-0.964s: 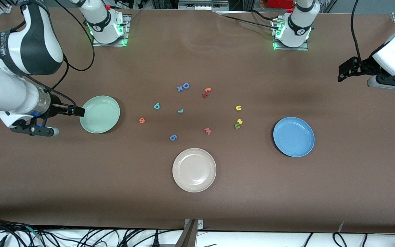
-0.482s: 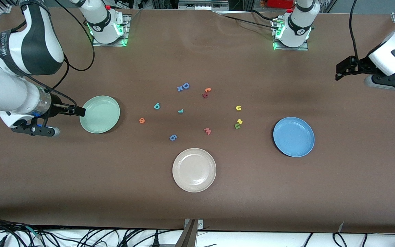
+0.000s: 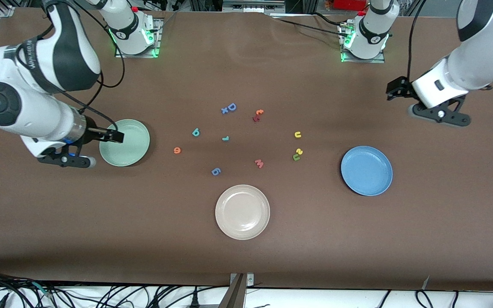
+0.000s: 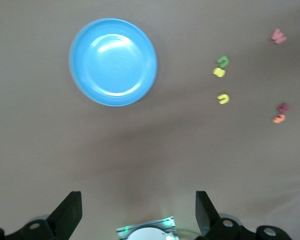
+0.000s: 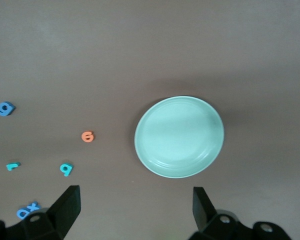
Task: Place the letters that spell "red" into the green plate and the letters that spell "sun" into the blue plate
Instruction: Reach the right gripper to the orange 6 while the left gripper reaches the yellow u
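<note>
The green plate (image 3: 132,145) (image 5: 179,136) lies toward the right arm's end of the table. The blue plate (image 3: 366,170) (image 4: 113,62) lies toward the left arm's end. Between them lie the orange "e" (image 3: 177,150) (image 5: 88,136), teal "d" (image 3: 195,132) (image 5: 66,169), teal "r" (image 3: 225,138) (image 5: 12,166), yellow "u" (image 3: 298,134) (image 4: 223,99), yellow "s" (image 3: 299,151) (image 4: 219,72) and olive "n" (image 3: 296,157) (image 4: 223,61). My right gripper (image 3: 64,161) (image 5: 135,212) hangs open and holds nothing beside the green plate. My left gripper (image 3: 440,115) (image 4: 138,215) hangs open over bare table and holds nothing.
A beige plate (image 3: 242,211) sits nearest the front camera. Other letters lie among the task's own: a blue "D" (image 3: 230,107), a blue "6" (image 3: 215,171), a pink "w" (image 3: 259,163) and an orange and maroon pair (image 3: 257,115). Both arm bases stand along the table's edge farthest from the camera.
Both arms have swung in from the table's ends toward the middle. The right gripper is now close beside the green plate. No letter or plate has moved.
</note>
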`<move>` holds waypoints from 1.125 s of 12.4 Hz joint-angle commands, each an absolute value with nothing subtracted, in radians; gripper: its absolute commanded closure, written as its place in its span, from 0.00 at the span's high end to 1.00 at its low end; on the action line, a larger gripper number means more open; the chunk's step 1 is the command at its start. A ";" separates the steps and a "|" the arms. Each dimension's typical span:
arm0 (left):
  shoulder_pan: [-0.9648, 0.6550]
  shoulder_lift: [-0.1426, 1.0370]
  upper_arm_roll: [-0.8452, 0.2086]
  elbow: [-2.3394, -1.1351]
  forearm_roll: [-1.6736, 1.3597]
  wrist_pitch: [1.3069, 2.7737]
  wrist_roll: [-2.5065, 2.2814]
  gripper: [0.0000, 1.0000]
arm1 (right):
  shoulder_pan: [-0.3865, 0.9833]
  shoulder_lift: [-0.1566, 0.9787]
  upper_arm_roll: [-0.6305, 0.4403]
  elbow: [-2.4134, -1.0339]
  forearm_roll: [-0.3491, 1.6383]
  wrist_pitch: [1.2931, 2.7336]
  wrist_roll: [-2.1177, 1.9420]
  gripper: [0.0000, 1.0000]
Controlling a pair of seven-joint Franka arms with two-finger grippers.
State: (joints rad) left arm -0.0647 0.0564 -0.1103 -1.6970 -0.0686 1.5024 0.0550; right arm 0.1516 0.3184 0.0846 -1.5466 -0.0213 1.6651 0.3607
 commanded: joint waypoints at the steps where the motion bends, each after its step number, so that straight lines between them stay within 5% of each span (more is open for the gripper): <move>1: -0.064 0.135 -0.165 -1.693 -0.123 1.543 -0.036 1.00 | 0.189 0.331 0.081 -1.572 0.006 1.722 0.419 0.99; 5: -0.078 0.230 -0.247 -1.742 -0.126 1.702 -0.132 1.00 | 0.229 0.348 0.083 -1.705 0.063 1.885 0.448 0.99; 10: -0.182 0.275 -0.273 -2.001 -0.114 2.168 -0.281 1.00 | 0.230 0.364 0.121 -1.974 0.064 2.237 0.448 0.99; 14: -0.251 0.380 -0.272 -2.049 -0.101 2.362 -0.369 1.00 | 0.230 0.452 0.166 -2.000 0.066 2.338 0.492 0.99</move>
State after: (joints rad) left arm -0.2253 0.3430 -0.2784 -2.0487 -0.1003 2.3189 -0.3236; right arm 0.2303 0.4294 0.1483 -1.9924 0.0455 2.2997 0.4679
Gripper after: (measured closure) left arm 0.000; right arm 0.009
